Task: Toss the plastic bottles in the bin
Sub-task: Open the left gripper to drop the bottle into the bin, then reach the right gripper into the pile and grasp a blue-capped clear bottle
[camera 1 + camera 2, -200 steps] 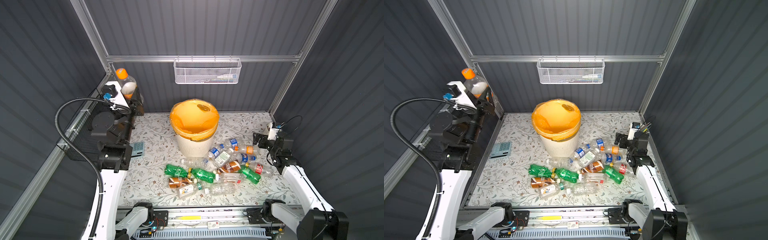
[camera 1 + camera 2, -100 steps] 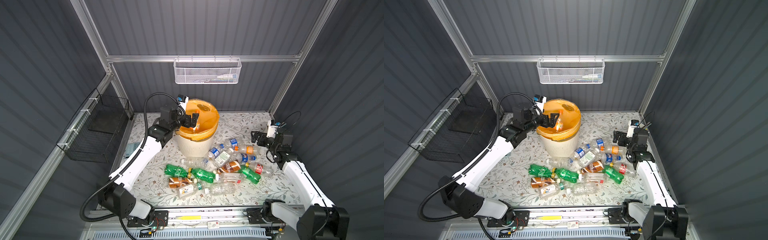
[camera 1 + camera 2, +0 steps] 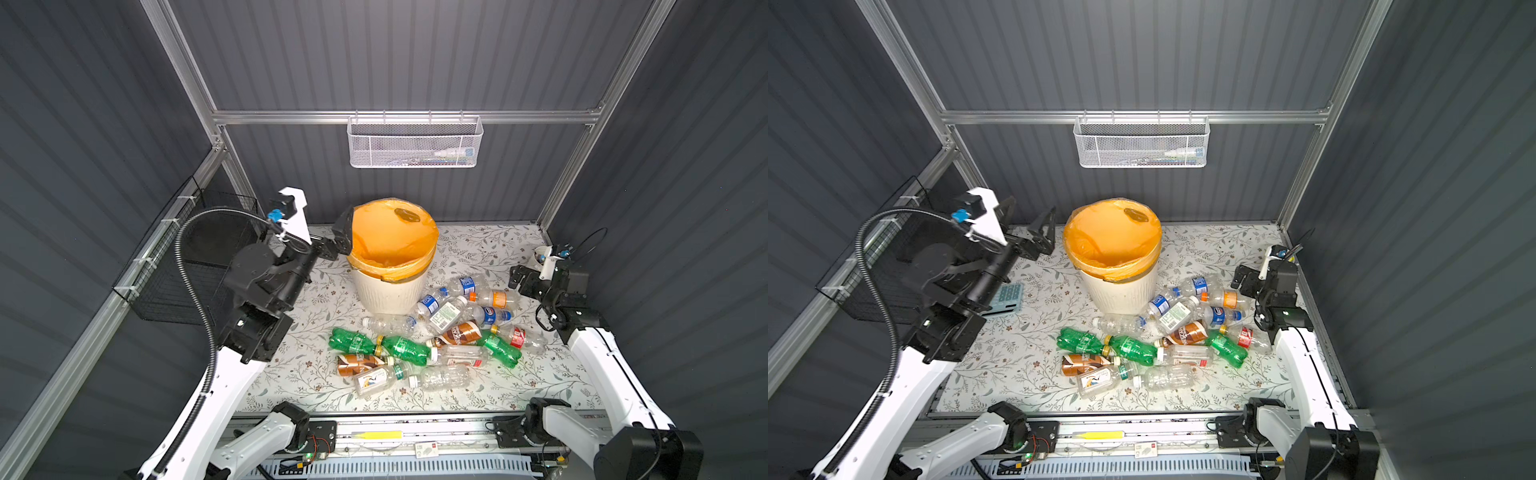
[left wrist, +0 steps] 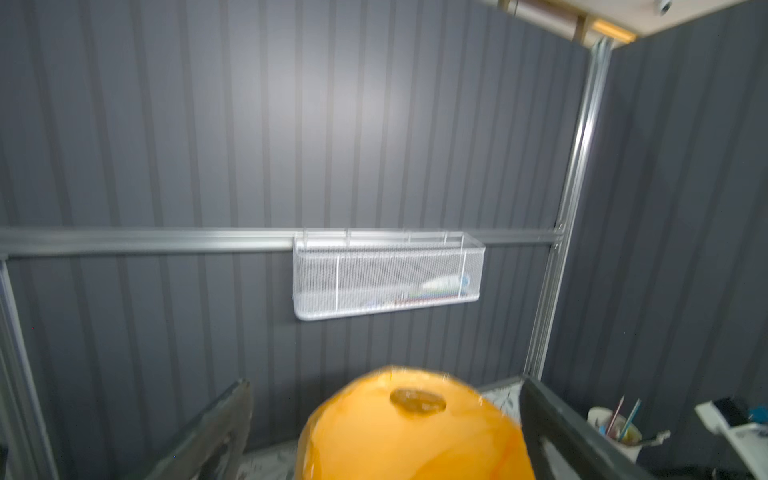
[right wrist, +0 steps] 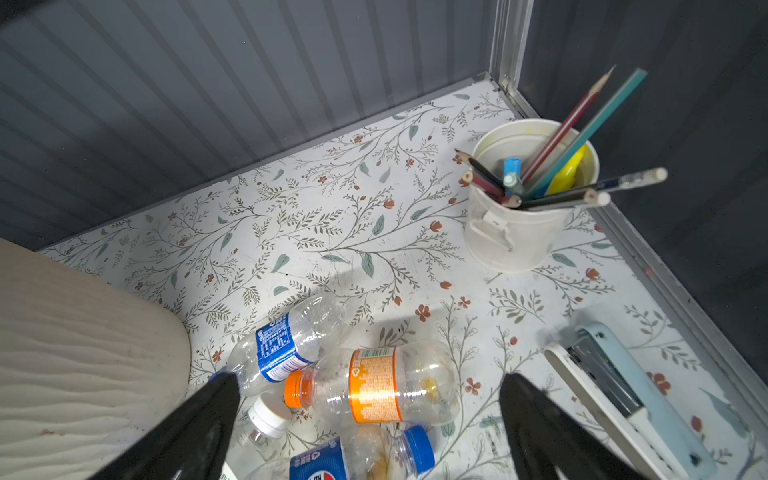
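Observation:
Several plastic bottles [image 3: 436, 332] [image 3: 1163, 332] lie in a heap on the flowered table, to the right of and in front of the bin. The bin [image 3: 390, 291] [image 3: 1121, 293] is cream and ribbed, with an orange bag [image 4: 407, 440]; its bottom does not show. My left gripper [image 3: 330, 245] [image 3: 1027, 222] [image 4: 386, 380] hangs open and empty just left of the bin's rim. My right gripper [image 3: 525, 282] [image 3: 1246, 282] [image 5: 370, 378] is open over an orange-labelled bottle [image 5: 374, 384] at the heap's right end, holding nothing.
A white mesh basket [image 3: 415, 145] hangs on the back wall. A black wire basket [image 3: 187, 270] hangs on the left wall. A white cup of pens [image 5: 519, 224] and a pale blue stapler [image 5: 623, 395] sit at the far right corner. A calculator [image 3: 1007, 299] lies at the left.
My left gripper swung from high on the left, shut on an orange-capped bottle, to over the bin, opened, then drew back left of the rim. That bottle no longer shows. The right gripper barely moved.

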{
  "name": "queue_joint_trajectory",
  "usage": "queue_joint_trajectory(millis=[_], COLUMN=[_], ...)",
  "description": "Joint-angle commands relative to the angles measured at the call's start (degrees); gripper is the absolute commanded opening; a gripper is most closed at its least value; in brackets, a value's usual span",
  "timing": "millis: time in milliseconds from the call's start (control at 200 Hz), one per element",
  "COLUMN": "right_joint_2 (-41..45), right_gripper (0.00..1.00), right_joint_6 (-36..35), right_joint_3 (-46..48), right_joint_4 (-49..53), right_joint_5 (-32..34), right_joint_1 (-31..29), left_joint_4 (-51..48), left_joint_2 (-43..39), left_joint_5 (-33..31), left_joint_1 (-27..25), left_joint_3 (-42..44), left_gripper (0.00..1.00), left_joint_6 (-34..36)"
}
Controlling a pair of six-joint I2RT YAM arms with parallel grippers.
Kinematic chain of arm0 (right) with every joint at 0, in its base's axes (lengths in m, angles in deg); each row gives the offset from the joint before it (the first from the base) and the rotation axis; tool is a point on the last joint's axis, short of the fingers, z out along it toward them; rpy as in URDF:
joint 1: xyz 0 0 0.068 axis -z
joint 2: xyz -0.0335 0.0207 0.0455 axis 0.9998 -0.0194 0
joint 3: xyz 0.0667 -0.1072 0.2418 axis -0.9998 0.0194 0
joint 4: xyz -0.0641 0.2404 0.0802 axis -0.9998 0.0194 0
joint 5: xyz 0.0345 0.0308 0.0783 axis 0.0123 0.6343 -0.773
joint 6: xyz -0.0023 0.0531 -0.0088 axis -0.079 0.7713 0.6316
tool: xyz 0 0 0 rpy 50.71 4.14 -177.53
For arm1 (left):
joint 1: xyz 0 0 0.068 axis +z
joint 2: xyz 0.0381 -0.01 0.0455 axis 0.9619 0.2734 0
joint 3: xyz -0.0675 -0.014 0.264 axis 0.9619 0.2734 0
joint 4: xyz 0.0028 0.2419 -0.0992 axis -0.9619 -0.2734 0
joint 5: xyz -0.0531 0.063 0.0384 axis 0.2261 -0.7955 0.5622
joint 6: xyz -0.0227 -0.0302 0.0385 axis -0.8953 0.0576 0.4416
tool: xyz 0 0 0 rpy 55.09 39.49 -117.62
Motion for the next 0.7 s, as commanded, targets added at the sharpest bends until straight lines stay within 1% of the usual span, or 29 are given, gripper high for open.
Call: queue_joint_trajectory(millis=[0,55,140,245,375,470,520,590,635,660,695], right_joint_2=[0.31,1.08,2.02,2.82,5.75,8.49,9.71,11.35,11.95,11.97,11.83], right_gripper=[0.99,0.99,0.99,0.99,0.99,0.99,0.99,0.99,0.99,0.99,0.99], right_joint_6=[2.81,5.07,7.52,10.69,14.49,16.75,16.81,14.56,11.25,9.87,7.41], right_joint_3=[0.41,1.31,2.43,3.43,5.49,6.62,6.51,5.77,4.94,4.54,3.64], right_joint_4=[4.47,5.20,6.19,8.56,10.32,13.96,15.60,17.31,17.98,18.38,19.52], right_joint_5=[2.14,1.92,-0.26,-3.06,-2.28,-1.31,0.36,3.88,5.92,7.10,9.84], right_joint_1=[0.08,-0.03,-0.21,-1.29,-3.72,-6.10,-8.73,-14.85,-19.88,-21.35,-25.36], left_joint_4=[-2.20,-2.83,-3.17,-3.42,-4.20,-5.07,-5.44,-5.48,-5.53,-5.69,-5.81], left_joint_2=[-0.95,-2.00,-3.26,-4.22,-5.21,-5.73,-6.14,-6.70,-6.97,-7.13,-7.26], left_joint_5=[-3.50,-4.32,-5.95,-6.36,-6.06,-6.00,-6.55,-7.97,-9.14,-10.03,-11.54], left_joint_1=[0.04,0.04,0.04,0.04,0.05,0.04,0.04,0.04,0.04,0.04,0.04], left_joint_3=[5.41,7.64,10.41,13.14,15.20,16.01,16.41,17.37,17.87,18.03,18.20], left_gripper=[1.00,1.00,1.00,1.00,1.00,1.00,1.00,1.00,1.00,1.00,1.00], left_joint_6=[-1.09,-1.23,-1.36,-1.23,-0.66,0.16,0.51,0.62,0.35,0.07,-0.24])
